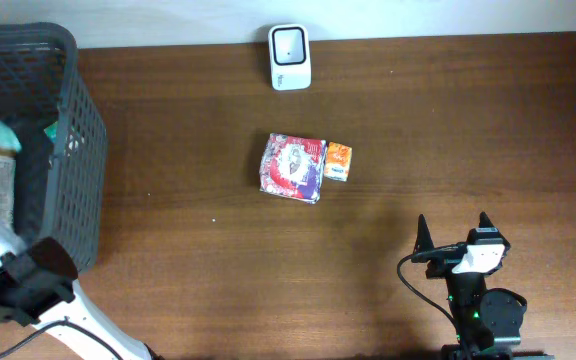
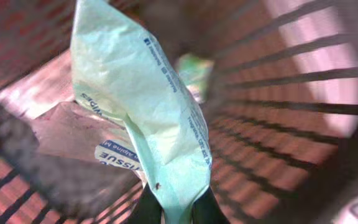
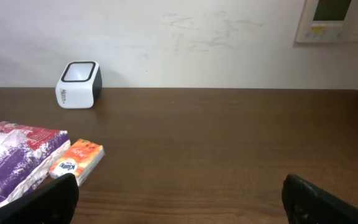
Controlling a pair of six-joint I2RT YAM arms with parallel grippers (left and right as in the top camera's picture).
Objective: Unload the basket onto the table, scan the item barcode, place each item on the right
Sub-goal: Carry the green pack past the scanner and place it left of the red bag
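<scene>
While the left gripper (image 2: 176, 210) clamps a green pack (image 2: 148, 106) inside the basket (image 1: 83, 150), only its wrist view shows "TISSUE" on a second pack (image 2: 114, 152); the right gripper (image 1: 453, 228) gapes.

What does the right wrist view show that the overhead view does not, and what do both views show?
Only the right wrist view: a white wall panel high at the right. Only the overhead view: the gray basket at the left end of the table. Both: the white scanner, the red and purple pack, the small orange pack beside it, and the open right gripper.
</scene>
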